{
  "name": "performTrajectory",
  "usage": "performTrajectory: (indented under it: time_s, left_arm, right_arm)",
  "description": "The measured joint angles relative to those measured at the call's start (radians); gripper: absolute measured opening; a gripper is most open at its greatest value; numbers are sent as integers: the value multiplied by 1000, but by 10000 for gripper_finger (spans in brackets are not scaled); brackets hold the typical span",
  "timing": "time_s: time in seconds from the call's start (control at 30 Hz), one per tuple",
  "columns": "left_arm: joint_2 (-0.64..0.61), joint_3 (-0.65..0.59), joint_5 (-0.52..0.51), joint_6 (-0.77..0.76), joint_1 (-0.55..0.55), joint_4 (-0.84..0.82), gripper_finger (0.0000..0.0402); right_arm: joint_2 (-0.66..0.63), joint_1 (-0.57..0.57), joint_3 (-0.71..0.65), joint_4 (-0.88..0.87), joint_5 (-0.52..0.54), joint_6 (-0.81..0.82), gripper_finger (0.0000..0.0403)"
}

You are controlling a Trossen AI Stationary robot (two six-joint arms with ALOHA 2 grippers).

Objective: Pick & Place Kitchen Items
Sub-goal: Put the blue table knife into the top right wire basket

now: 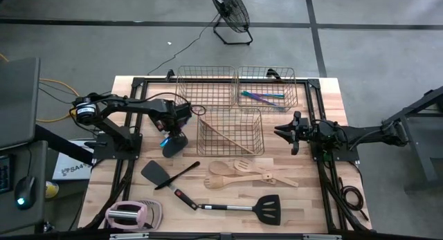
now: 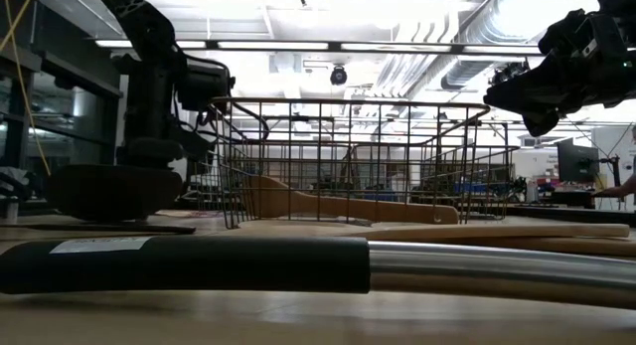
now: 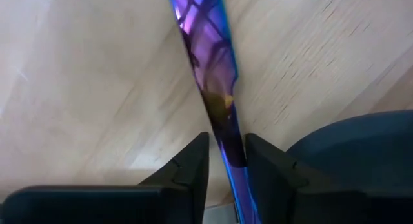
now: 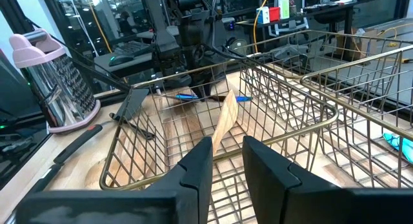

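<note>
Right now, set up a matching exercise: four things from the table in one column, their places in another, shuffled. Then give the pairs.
Things:
1. pale wooden spatula
2. iridescent piece
3. pink-and-white gadget
4. slotted black spatula

Places:
A. lying on bare wood at the table's front, right of centre
B. between the left hand's fingers
C. leaning inside the front wire basket
D. front left corner of the table

Pairs: 1-C, 2-B, 3-D, 4-A

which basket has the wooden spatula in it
The front copper basket, nearest the loose utensils: a pale wooden spatula leans inside it. The two rear baskets don't.
</note>
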Motion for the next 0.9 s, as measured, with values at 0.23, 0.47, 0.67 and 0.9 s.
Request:
performTrajectory:
  time_s: [0.23, 0.47, 0.67, 0.9]
  left_arm:
    - [0, 0, 32, -6, 0, -14, 51]
    - [0, 0, 40, 0, 0, -18, 31]
    - [-1, 0, 43, 27, -1, -40, 31]
    - [-28, -2, 39, 27, -1, -77, 31]
  right_arm:
    - [0, 0, 0, 0, 0, 0, 78]
    - [0, 0, 0, 0, 0, 0, 78]
    - [0, 0, 0, 0, 0, 0, 78]
    - [0, 0, 0, 0, 0, 0, 78]
